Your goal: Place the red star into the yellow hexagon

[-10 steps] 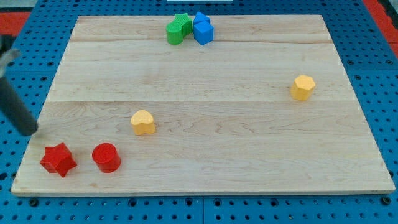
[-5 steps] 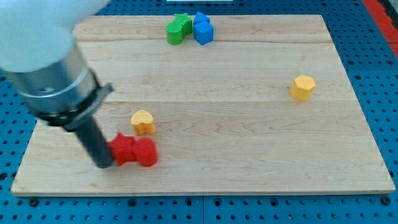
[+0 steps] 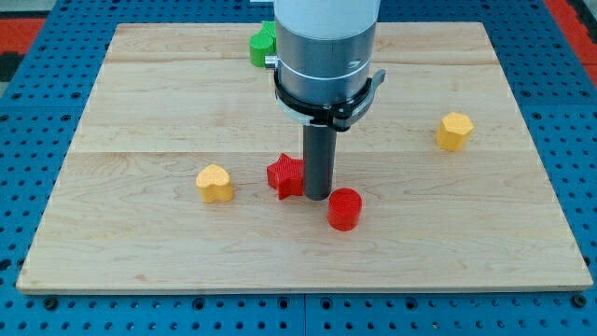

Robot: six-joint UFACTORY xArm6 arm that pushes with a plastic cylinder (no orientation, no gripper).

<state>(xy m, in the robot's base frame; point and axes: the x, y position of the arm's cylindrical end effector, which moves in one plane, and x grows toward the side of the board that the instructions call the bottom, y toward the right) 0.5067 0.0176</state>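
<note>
Our tip [image 3: 317, 195]: bare rod, holding nothing, touching red star [image 3: 284, 175] on its right; red cylinder [image 3: 344, 208] just beside; yellow hexagon [image 3: 454, 131] well apart.

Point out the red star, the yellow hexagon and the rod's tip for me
red star [image 3: 284, 175], camera view, on its top face left of the rod.
yellow hexagon [image 3: 454, 130], camera view, on its top face.
my tip [image 3: 317, 196], camera view, at the rod's lower end.
</note>
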